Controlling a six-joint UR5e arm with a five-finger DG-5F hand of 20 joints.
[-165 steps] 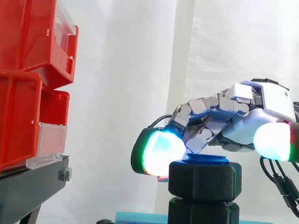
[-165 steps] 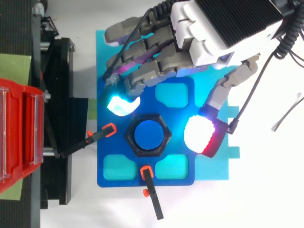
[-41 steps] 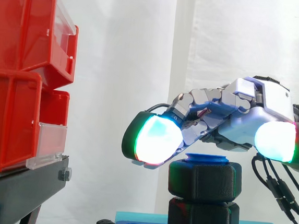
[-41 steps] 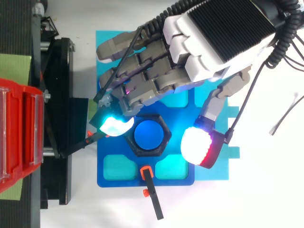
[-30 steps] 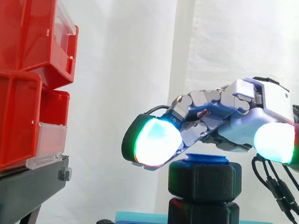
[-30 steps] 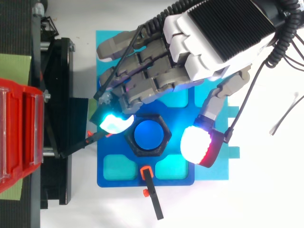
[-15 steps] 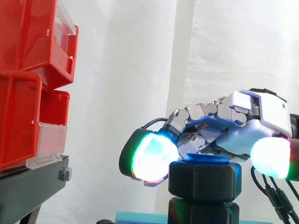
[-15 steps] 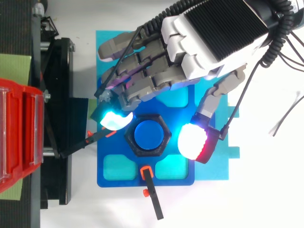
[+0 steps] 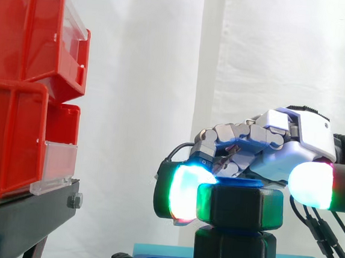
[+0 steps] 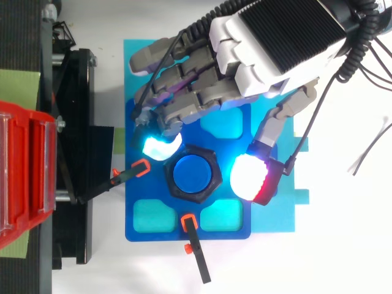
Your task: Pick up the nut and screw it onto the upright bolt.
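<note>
- robot hand point(image 10: 263, 43) status?
- curled over the nut point(image 9: 240, 207), not pinching it: a glowing pad point(image 10: 160, 147) touches its upper-left corner & the thumb pad point(image 10: 248, 176) is still clear of its right.
- nut where?
- on the upright blue bolt point(image 10: 193, 173), bolt top showing thru it, above a black hex base point(image 9: 234, 252) on the blue plate point(image 10: 159, 236). red bins point(image 9: 18, 91) well off left.

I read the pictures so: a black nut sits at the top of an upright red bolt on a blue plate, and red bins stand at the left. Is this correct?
Not quite: the bolt is blue, not red. The top view shows its blue end inside the black nut. The rest holds: it stands upright on the blue plate, and the red bins stand at the left.
</note>
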